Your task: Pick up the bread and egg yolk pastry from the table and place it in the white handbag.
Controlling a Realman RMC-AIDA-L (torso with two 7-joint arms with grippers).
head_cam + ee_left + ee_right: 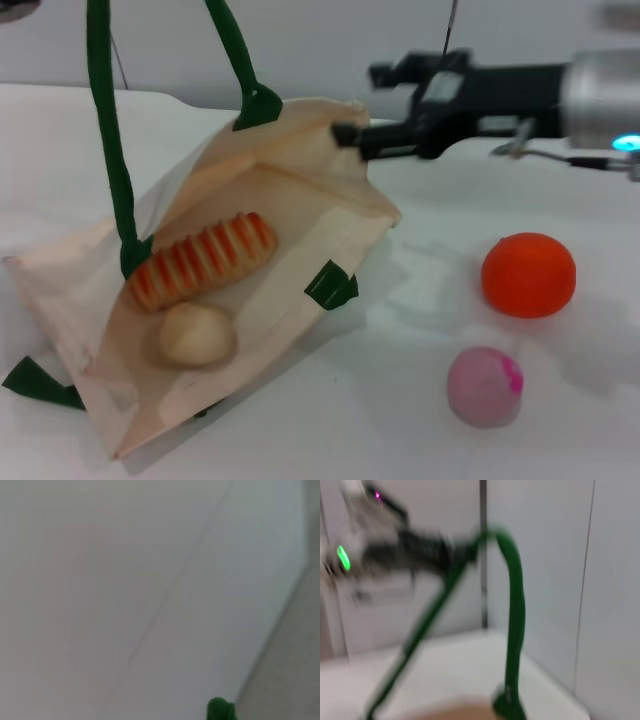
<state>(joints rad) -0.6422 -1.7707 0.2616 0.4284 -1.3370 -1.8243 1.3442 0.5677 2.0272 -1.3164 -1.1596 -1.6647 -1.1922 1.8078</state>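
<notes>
While the left gripper (470,552) holds the green handle (105,130) up to keep the white handbag (300,170) gaping, the bread (203,258) and egg yolk pastry (195,333) lie inside, touching. The right gripper (350,135) is open at the bag's far rim. An orange ball (528,274) and pink ball (484,386) sit apart on the table (560,420).

From my right wrist camera I see the green handle (515,605) of the white handbag (465,713) looped upward, both strands rising from the cloth, of which only a pale sliver shows. At the top of the loop the left gripper (470,554) meets the handle, blurred; whether its fingers are clamped I cannot tell. A green light (342,558) glows on that arm. Behind stands a pale panelled wall (555,580).
</notes>
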